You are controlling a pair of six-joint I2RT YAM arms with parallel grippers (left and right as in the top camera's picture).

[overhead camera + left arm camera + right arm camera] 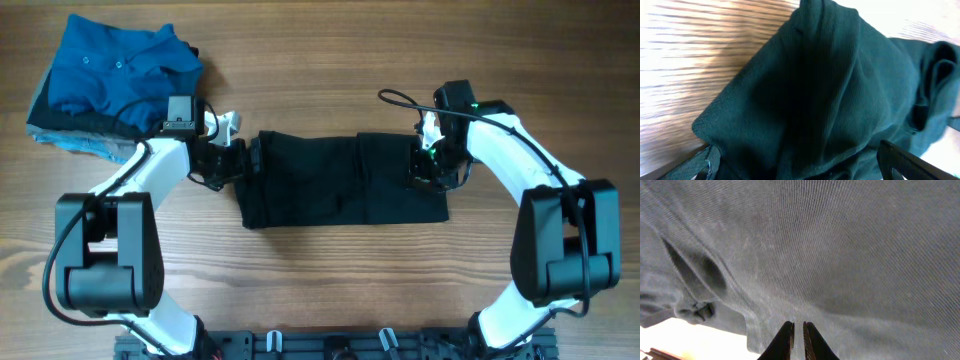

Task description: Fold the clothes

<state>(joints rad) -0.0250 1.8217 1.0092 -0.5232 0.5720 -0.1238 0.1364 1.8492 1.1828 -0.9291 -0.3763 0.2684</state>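
Note:
The clothes (340,180), a black shirt, lie folded into a long flat rectangle on the middle of the wooden table. My left gripper (238,160) is at the shirt's left end and stands open. In the left wrist view its dark fingers (905,162) sit wide apart at the bottom corners, with bunched black cloth (815,90) lying loose between them. My right gripper (427,170) is over the shirt's right end. Its jaws (797,326) are shut to a thin slit, tips against flat cloth (840,245). No gathered fold shows between them.
A pile of other garments lies at the back left corner: a blue buttoned polo (115,65) on top of grey and light-blue pieces (70,140), close to my left arm. Bare wood (330,290) shows in front of the shirt.

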